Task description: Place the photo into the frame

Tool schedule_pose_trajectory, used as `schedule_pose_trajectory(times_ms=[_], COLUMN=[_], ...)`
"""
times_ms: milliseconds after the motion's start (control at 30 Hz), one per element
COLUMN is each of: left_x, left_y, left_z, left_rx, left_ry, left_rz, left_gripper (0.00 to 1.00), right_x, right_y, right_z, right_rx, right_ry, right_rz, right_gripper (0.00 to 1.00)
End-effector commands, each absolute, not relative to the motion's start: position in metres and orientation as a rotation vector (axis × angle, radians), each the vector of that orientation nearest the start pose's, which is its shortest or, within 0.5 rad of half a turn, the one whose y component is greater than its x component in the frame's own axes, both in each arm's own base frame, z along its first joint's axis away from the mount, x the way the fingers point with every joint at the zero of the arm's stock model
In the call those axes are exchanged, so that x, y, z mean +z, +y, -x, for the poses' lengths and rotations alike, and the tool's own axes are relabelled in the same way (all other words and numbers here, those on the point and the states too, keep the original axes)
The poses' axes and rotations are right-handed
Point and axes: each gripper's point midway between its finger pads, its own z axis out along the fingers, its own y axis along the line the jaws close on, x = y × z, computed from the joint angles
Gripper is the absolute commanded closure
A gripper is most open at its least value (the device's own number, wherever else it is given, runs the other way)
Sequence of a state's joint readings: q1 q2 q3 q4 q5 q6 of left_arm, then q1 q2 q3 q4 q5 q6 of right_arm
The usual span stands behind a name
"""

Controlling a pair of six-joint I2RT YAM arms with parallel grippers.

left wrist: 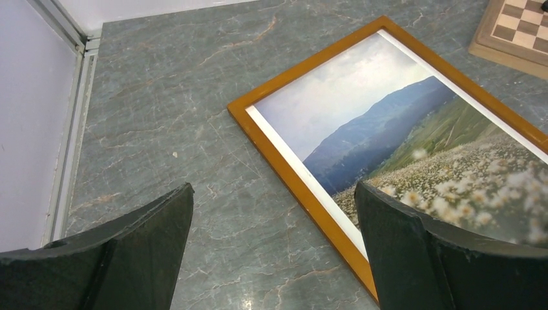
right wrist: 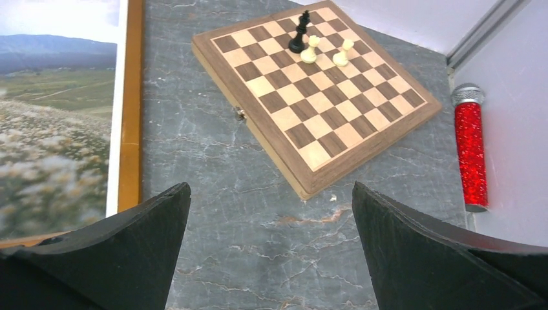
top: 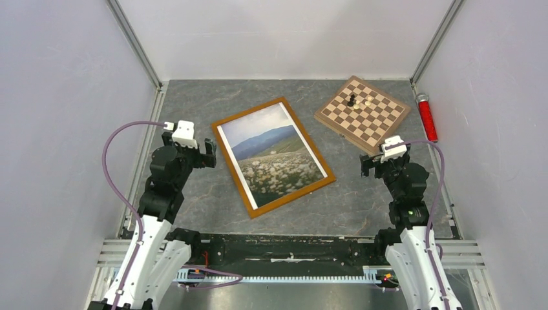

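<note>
The photo (top: 273,154) of blue mountains and a white-flowered meadow lies face up inside the thin light-brown frame (top: 227,162), tilted on the grey table mid-left. In the left wrist view the photo (left wrist: 400,135) fills the frame (left wrist: 284,171), a white strip showing along its inner edge. My left gripper (top: 194,146) hangs open just left of the frame, nothing between its fingers (left wrist: 148,239). My right gripper (top: 382,158) stands open to the frame's right, near the chessboard's corner, empty. The right wrist view shows the frame's right rail (right wrist: 132,103) and part of the photo (right wrist: 55,123).
A brown-and-cream chessboard (top: 381,126) with three chess pieces (top: 352,100) lies at the back right. A red glittery cylinder (top: 426,117) rests by the right wall. Metal rails run along both side walls, and the arm bases line the near edge.
</note>
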State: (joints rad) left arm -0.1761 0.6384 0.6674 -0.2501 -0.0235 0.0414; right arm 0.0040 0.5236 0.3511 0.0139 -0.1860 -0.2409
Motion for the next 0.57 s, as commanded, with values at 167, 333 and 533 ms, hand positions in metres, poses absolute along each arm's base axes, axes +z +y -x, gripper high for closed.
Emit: schedule_pose_trajectory(times_ms=[167, 333, 533], left_x=[0.2525, 0.2496, 0.2483], left_y=[-0.0410, -0.0405, -0.0410], left_z=[-0.2867, -0.2870, -0.2865], left_rx=[-0.096, -0.106, -0.113], left_ry=[1.723, 1.729, 1.735], left_rz=[-0.132, -0.137, -0.142], left_gripper=[0.00, 0.00, 0.00], right_x=[0.2006, 0.2019, 0.2015], right_y=[0.0115, 0.0085, 0.0087], right_z=[-0.2845, -0.2846, -0.2847], right_rx=[-0.038, -0.049, -0.049], right_ry=[1.648, 1.650, 1.652], right_rz=[0.283, 0.277, 0.289], right_gripper=[0.02, 0.02, 0.02])
